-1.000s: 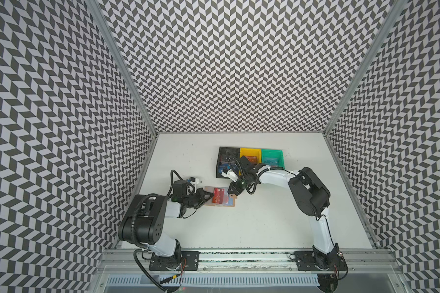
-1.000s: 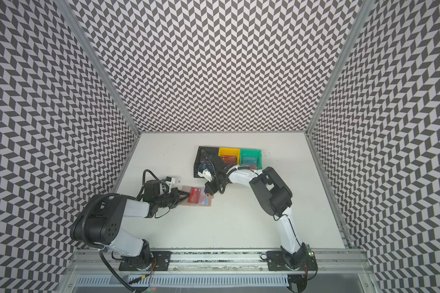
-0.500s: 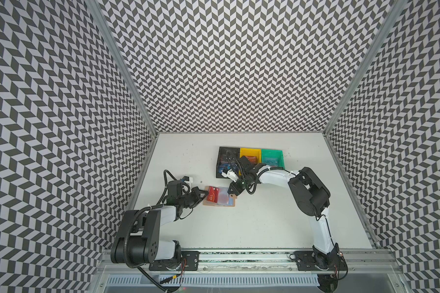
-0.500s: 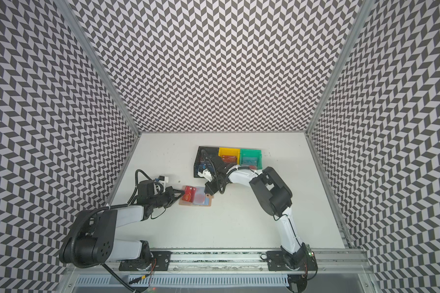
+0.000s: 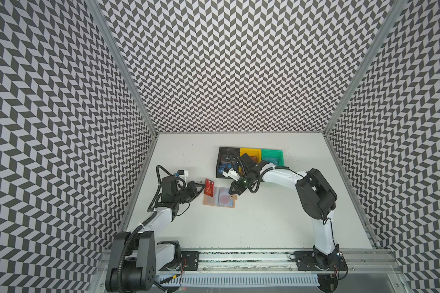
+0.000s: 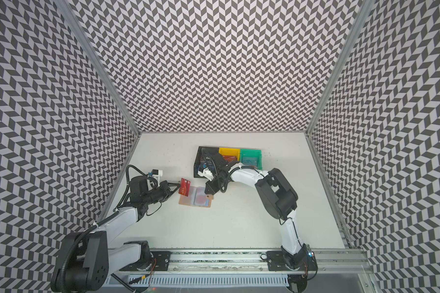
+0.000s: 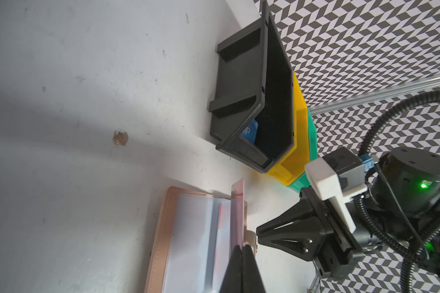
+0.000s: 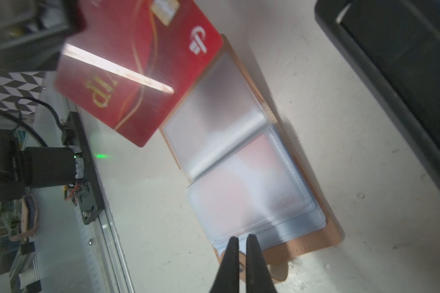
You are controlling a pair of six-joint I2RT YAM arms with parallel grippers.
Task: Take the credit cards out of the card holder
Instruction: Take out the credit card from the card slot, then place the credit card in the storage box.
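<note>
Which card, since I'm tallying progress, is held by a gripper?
The red VIP card, pinched in the left gripper outside the card holder; the pale red-circle card sits sleeved, the blue card in the black bin.

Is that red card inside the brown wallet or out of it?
Out. The jaws of the left gripper hold the red card above the open card holder, outside its sleeves.

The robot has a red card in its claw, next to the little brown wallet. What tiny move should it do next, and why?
Probably carry the red card toward the bins. The left gripper is shut on it, and it looks free of the card holder. The right gripper is down at the snap tab, jaws slightly apart.
</note>
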